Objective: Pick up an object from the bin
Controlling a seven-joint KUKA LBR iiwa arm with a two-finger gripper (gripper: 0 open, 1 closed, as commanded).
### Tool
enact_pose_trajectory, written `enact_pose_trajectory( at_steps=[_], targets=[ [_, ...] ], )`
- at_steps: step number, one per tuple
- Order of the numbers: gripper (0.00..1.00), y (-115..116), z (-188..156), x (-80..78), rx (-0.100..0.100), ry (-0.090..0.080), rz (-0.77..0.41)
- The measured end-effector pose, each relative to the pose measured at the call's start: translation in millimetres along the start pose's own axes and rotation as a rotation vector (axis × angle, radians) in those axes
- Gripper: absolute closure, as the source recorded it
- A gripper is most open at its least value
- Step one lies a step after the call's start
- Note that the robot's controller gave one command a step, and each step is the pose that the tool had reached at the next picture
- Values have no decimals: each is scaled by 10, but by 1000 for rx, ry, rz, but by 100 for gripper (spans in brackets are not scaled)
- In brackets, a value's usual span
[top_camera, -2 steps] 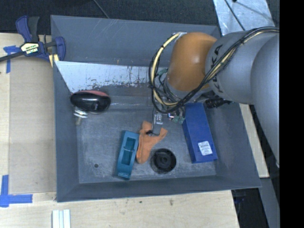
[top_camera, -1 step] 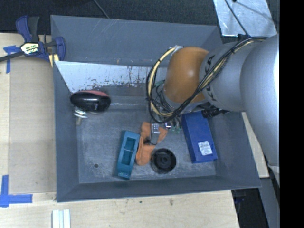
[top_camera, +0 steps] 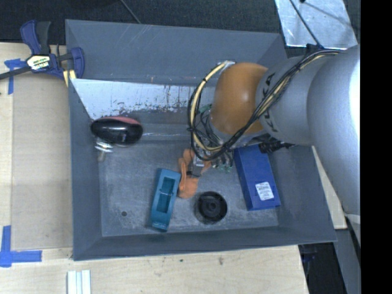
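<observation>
My gripper (top_camera: 197, 162) hangs low over the middle of the bin floor, tucked under the orange cover (top_camera: 237, 97) on my wrist and the loops of yellow and black cable (top_camera: 201, 106) that run round it. Whether it is released or clenched I cannot tell from here.

Right at its tip lies a small orange thing (top_camera: 187, 182), narrow and irregular in shape, stretching from my gripper towards the near wall. I cannot tell whether I am touching it or just above it.

Just beside the orange thing, on the side away from my arm, is a teal plastic block (top_camera: 164, 199), long and rectangular with a recess in its top. It lies slightly aslant and its lower end comes close to the near wall. On the other side sits a black round disc (top_camera: 211, 207) with a raised centre, near the orange thing but apart from it.

Further towards my arm lies a dark blue flat box (top_camera: 256, 171). It bears a white label (top_camera: 264, 190) whose print is too small to read.

Well apart, in the far corner, rests a black oval thing with a red top (top_camera: 116, 130), a small metal piece (top_camera: 101, 146) below it. Behind it rises the scuffed back wall of the grey bin (top_camera: 141, 97).
</observation>
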State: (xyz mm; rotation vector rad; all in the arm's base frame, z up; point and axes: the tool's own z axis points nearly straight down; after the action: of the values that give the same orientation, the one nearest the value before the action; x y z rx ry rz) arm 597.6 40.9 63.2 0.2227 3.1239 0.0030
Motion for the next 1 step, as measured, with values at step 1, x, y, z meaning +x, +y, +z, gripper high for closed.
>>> enact_pose_trajectory(
  at_steps=[1],
  targets=[
    [100,0,-3,0,0,0,0]
  ],
)
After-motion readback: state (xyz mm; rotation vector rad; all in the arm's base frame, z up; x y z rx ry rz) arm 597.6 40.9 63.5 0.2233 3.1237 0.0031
